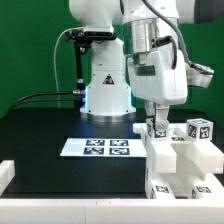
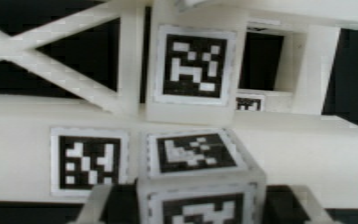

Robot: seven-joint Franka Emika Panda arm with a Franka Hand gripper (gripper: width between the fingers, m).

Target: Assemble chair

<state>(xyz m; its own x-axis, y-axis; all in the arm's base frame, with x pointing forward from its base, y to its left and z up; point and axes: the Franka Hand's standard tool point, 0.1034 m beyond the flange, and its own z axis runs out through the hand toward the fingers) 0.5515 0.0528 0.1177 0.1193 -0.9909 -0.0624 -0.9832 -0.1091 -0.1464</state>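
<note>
Green backdrop, black counter (image 1: 40,125) with marker board (image 1: 97,148). Gripper (image 1: 156,124) pinches a tagged block (image 2: 197,165) among the chair parts (image 1: 180,165) at exterior view's right. Best to keep it square and seat it gently without jamming.

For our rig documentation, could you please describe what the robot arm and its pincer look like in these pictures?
The robot arm is glossy white with rounded, bulky segments and silver bands at the joints. Its conical base bears a small dark triangular mark and glows pale blue at the foot. Black cables run beside it. The pincer hangs from a boxy light-grey housing; its fingers look dark grey.
</note>
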